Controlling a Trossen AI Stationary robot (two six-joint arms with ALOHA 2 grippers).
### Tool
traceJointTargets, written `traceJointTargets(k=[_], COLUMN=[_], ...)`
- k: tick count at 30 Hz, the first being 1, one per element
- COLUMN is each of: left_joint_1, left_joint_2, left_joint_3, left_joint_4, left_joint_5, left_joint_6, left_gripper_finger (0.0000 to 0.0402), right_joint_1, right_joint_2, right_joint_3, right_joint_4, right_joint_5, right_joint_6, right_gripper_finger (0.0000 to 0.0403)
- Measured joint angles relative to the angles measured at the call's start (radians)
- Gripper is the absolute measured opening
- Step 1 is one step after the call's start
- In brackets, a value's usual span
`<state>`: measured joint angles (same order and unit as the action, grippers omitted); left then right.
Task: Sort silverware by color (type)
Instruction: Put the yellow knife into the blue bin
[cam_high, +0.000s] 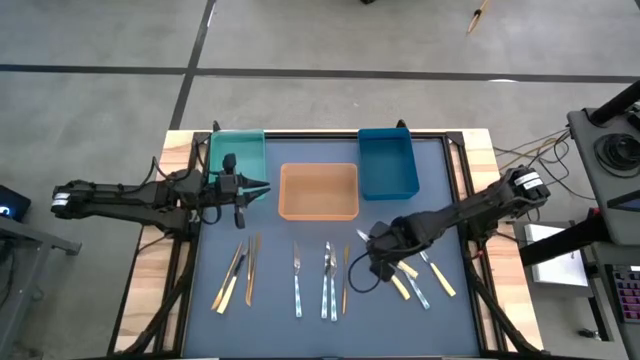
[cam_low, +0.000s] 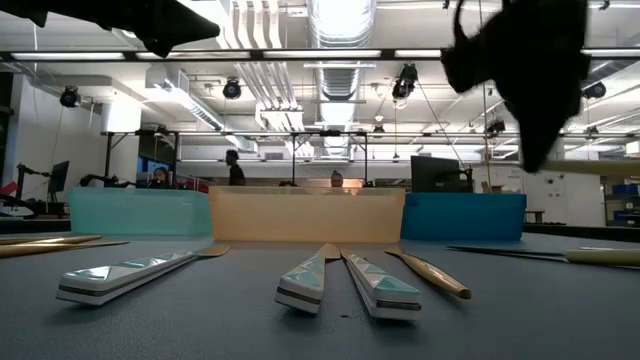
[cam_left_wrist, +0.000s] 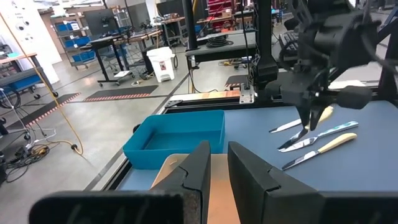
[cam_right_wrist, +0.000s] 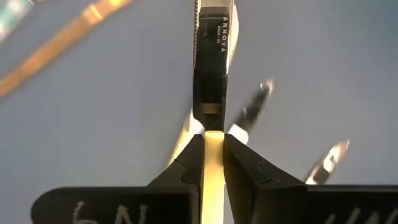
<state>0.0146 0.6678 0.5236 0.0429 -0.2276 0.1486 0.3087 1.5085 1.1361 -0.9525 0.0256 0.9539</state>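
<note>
My right gripper (cam_high: 383, 252) hangs over the right half of the mat, shut on a cream-handled knife (cam_right_wrist: 211, 43) whose silver blade points away from the wrist. Other silverware lies flat on the mat: gold pieces (cam_high: 250, 268) at the left, pale-handled silver ones (cam_high: 328, 285) in the middle, and cream-handled ones (cam_high: 441, 281) at the right. My left gripper (cam_high: 262, 187) waits level between the teal bin (cam_high: 237, 155) and the orange bin (cam_high: 318, 190). Its fingers (cam_left_wrist: 199, 168) are shut to a narrow slit with nothing in it. My right gripper pinches the knife's cream handle (cam_right_wrist: 213, 146) between its two fingers, close to where the handle meets the blade. The fingers come from above, pointing steeply down. The knife sits about level, lifted clear of the mat, its handle end (cam_low: 592, 168) sticking out beside the gripper.
A blue bin (cam_high: 388, 163) stands at the back right beside the orange one. In the low view, faceted handles (cam_low: 305, 282) and a gold piece (cam_low: 432, 272) lie near the front edge. Bare mat shows between the bins and the row of silverware.
</note>
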Motion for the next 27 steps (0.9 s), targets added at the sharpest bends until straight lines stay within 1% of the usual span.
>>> traceJointTargets(k=[7, 12, 16, 24, 27], left_joint_1=[0.000, 0.000, 0.000, 0.000, 0.000], left_joint_2=[0.000, 0.000, 0.000, 0.000, 0.000], left_joint_3=[0.000, 0.000, 0.000, 0.000, 0.000], left_joint_4=[0.002, 0.002, 0.002, 0.002, 0.002], left_joint_5=[0.000, 0.000, 0.000, 0.000, 0.000], left_joint_6=[0.000, 0.000, 0.000, 0.000, 0.000], left_gripper_finger=[0.0039, 0.0039, 0.0039, 0.0039, 0.0039], right_joint_1=[-0.051, -0.116, -0.178, -0.351, -0.416], right_joint_2=[0.000, -0.001, -0.001, -0.001, -0.001], right_joint_3=[0.078, 0.110, 0.148, 0.239, 0.268], right_joint_4=[0.107, 0.174, 0.184, 0.188, 0.216], right_joint_5=[0.097, 0.172, 0.230, 0.240, 0.241], right_joint_6=[-0.124, -0.219, -0.290, -0.328, -0.387], right_gripper_finger=[0.0027, 0.0027, 0.0027, 0.0027, 0.0027])
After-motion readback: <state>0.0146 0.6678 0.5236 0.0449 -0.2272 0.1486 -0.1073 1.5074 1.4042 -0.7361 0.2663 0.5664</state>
